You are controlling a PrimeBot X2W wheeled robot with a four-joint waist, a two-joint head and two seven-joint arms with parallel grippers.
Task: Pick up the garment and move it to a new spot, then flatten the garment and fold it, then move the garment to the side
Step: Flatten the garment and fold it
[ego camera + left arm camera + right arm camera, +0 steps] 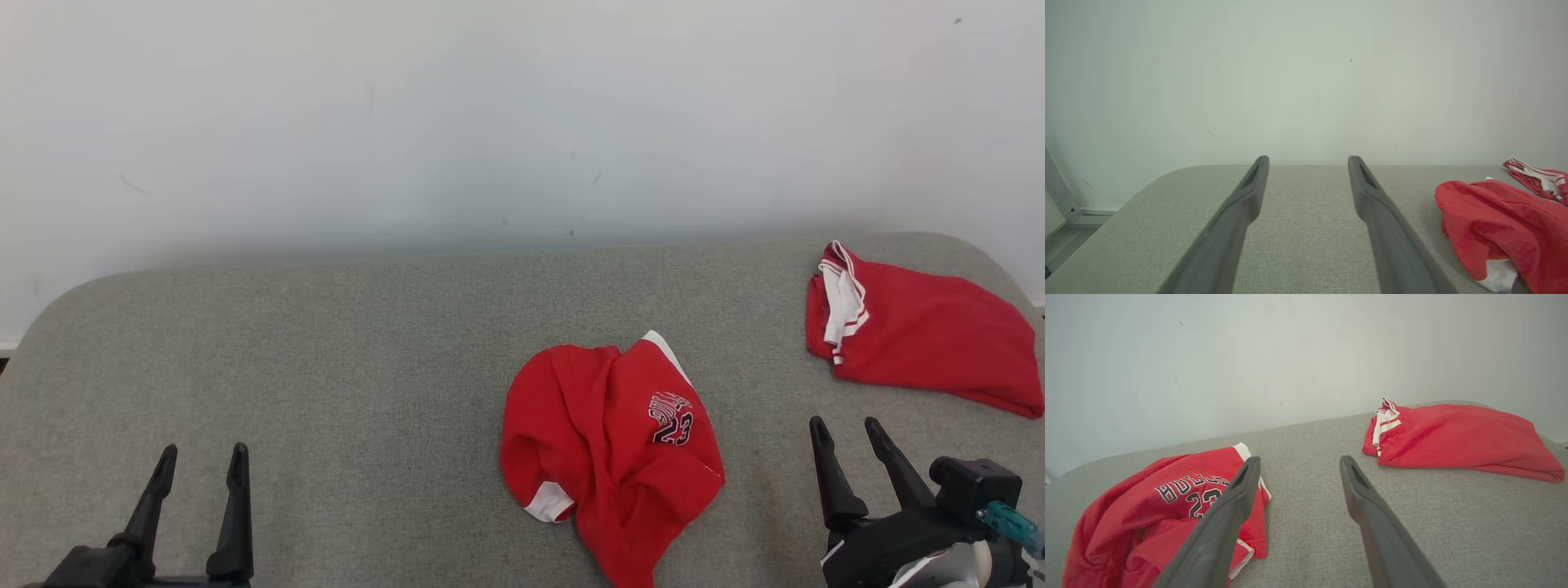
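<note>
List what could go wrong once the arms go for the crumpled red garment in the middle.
1. The crumpled garment lies bunched in overlapping folds; a pinch might catch several layers, so it may not spread flat.
2. The second red garment lies near on the right; the open right pincer could snag it.
3. The open left pincer sits far to the left; a one-sided lift may twist the cloth.

Grey fabric tabletop (326, 367), white wall (490, 106) behind
</note>
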